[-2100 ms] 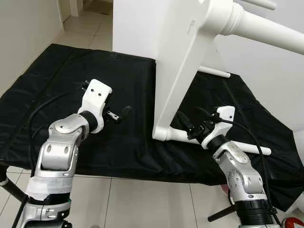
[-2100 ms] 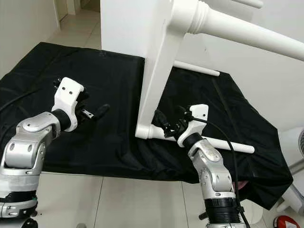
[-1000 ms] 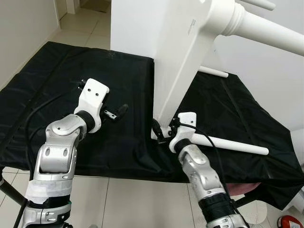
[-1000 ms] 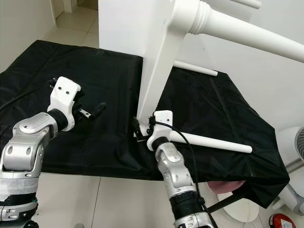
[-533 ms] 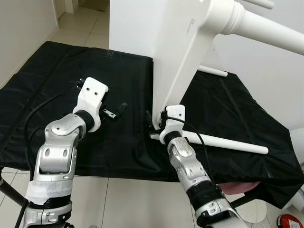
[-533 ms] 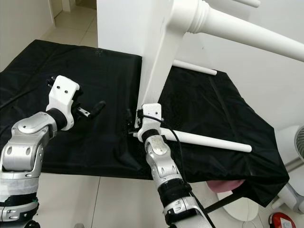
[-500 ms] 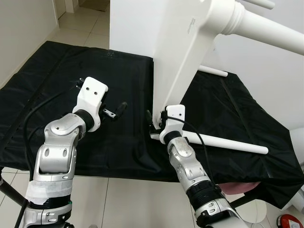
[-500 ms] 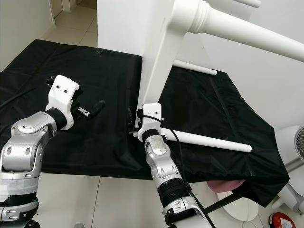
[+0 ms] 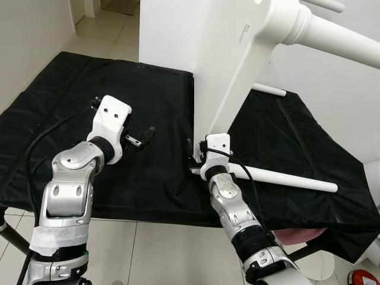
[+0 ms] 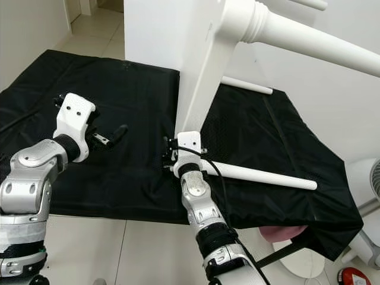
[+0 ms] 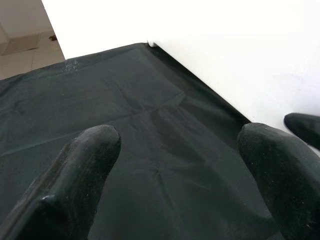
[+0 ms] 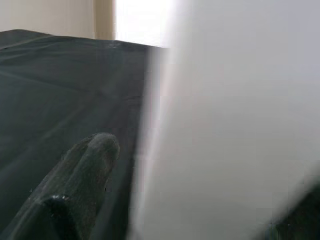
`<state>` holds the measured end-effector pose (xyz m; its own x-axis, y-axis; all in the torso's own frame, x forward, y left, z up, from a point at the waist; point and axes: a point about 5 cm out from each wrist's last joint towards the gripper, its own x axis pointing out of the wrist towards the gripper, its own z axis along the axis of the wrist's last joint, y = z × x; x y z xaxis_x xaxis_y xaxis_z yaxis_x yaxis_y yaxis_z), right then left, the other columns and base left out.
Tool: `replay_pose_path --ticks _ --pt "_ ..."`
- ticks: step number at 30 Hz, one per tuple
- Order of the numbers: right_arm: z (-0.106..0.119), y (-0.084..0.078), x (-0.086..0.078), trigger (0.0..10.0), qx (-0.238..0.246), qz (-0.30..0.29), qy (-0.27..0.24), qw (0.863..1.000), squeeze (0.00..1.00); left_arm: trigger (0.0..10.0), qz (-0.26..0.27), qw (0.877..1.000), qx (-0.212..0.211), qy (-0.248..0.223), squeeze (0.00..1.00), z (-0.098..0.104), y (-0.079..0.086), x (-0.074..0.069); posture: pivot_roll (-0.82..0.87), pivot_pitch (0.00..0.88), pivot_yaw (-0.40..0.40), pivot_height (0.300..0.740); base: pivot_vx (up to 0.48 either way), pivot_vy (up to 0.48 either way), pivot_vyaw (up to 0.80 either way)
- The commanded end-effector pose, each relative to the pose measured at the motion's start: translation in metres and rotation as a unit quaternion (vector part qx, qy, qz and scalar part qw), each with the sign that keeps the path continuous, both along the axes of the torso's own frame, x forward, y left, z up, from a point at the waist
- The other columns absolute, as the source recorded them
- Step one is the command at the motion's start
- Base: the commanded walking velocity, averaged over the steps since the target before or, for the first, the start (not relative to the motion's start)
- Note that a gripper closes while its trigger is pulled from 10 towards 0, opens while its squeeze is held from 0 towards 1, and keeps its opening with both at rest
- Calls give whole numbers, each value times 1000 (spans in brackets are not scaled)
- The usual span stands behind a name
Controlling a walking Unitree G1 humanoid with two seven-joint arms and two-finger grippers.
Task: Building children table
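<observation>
The white children's table (image 9: 219, 71) stands on its side on a black cloth (image 9: 83, 89), top upright and legs horizontal. One leg (image 9: 332, 35) juts out high on the right. The lowest leg (image 9: 285, 178) lies along the cloth. My right gripper (image 9: 193, 155) is at the table's bottom near corner, open. In the right wrist view one finger (image 12: 80, 185) stays on the cloth side and the white panel (image 12: 230, 125) fills the gap. My left gripper (image 9: 141, 136) hovers open over the cloth, left of the table, holding nothing; its fingers (image 11: 75, 185) point toward the panel (image 11: 225, 50).
The cloth covers a low platform that ends at a front edge (image 9: 148, 214) above the tiled floor (image 9: 148, 249). Another white leg (image 9: 270, 90) lies at the far side. A cable (image 9: 41, 142) runs across the cloth by my left arm. A wall (image 9: 24, 41) stands at the left.
My right arm has swung left from beside the low leg to the table's bottom corner, its fingers now at the panel's edge. My left gripper has barely shifted.
</observation>
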<state>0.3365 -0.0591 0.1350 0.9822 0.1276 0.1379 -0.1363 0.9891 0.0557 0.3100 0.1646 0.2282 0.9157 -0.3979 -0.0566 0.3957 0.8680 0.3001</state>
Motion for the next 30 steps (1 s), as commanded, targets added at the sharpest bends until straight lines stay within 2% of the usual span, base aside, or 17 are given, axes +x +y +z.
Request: replay_pose_path --ticks 1,10,18,29,30 --pt "-9 -3 -3 10000 10 -20 12 1000 0 10000 59 998 -3 -15 0 0 4 2 136 0 -203 740 0 0 0" --pt "-7 -8 -2 10000 17 -40 -4 999 0 10000 62 998 -4 -15 0 0 6 2 135 0 -202 740 0 0 0" --pt "5 -1 10 10000 22 -42 -22 999 0 10000 61 998 0 -15 0 1 6 3 131 0 -191 740 0 0 0" --pt "17 9 25 10000 30 -45 -22 998 0 10000 60 998 3 -17 0 3 7 3 138 0 -186 740 0 0 0" --pt "17 10 27 4588 34 -44 -15 998 0 10000 60 998 3 -16 0 3 7 3 138 0 -186 740 0 0 0"
